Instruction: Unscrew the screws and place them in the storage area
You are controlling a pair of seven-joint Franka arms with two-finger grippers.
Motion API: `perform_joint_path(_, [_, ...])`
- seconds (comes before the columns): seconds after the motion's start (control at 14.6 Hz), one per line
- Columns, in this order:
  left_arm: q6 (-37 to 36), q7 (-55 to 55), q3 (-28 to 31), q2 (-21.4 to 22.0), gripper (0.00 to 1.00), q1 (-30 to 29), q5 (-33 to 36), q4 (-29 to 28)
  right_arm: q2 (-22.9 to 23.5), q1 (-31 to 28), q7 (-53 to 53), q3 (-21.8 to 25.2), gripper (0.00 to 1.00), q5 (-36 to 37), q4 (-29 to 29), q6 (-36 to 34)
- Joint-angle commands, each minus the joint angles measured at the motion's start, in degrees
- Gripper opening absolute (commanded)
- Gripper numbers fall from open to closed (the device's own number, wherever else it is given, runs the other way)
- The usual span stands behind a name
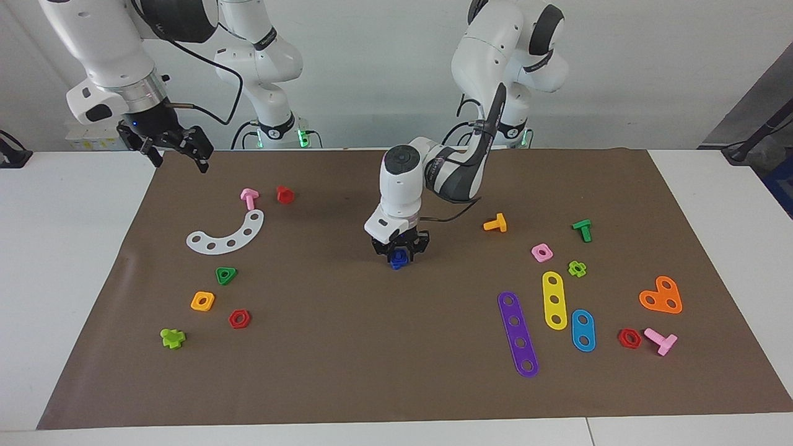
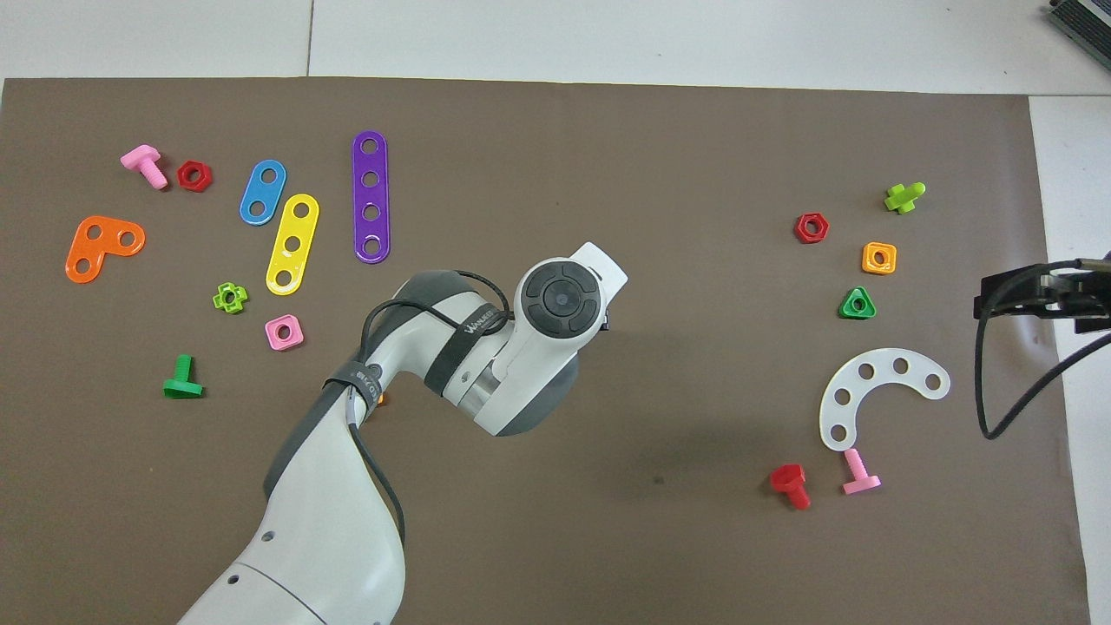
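A small dark-blue screw (image 1: 396,261) sits on the brown mat (image 1: 347,347) near the middle of the table. My left gripper (image 1: 398,255) points straight down over it, and its fingers are closing on the blue piece from both sides. In the overhead view the left arm's wrist (image 2: 560,299) hides both the screw and the fingertips. My right gripper (image 1: 179,162) hangs open and waiting above the mat's corner at the right arm's end, and it holds nothing.
Toward the right arm's end lie a white curved strip (image 1: 226,235), a pink bolt (image 1: 249,198), a red bolt (image 1: 284,194) and several nuts. Toward the left arm's end lie an orange bolt (image 1: 495,223), a green bolt (image 1: 582,230) and coloured strips, among them a purple one (image 1: 518,333).
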State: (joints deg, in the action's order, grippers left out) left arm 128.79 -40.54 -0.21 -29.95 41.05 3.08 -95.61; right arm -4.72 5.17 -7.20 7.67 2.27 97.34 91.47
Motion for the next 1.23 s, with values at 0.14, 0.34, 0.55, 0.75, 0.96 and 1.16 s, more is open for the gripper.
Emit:
perform_joint_path(0.14, [-1.44,-0.59,0.82,0.42,0.52,0.88,-0.44,0.33,-1.26,-0.33,0.35,0.24,1.0,-1.39,1.54,0.73])
perform_joint_path(0.34, [-1.44,-0.59,0.82,0.42,0.44,0.79,-0.44,0.33,-1.26,-0.33,0.35,0.24,1.0,-1.39,1.45,0.73])
perform_joint_path(0.55, [-1.53,-0.59,0.82,0.42,0.41,0.79,-0.44,0.42,-1.26,-0.33,0.35,0.24,1.0,-1.39,1.45,0.73])
perform_joint_path(0.75, [-2.49,-0.59,0.82,0.42,0.4,0.88,-0.53,0.86,-1.26,-0.33,0.35,0.24,1.0,-1.39,1.45,0.73])
perform_joint_path(0.96, [-4.43,-0.59,0.82,0.33,0.4,0.88,-1.5,2.26,-1.17,-0.25,0.35,0.24,1.0,-1.39,1.1,0.64])
perform_joint_path(1.16, [-7.76,-0.5,0.82,0.33,0.4,0.7,-1.59,4.19,-1.17,-0.24,0.08,0.33,1.0,-1.3,0.92,0.55])
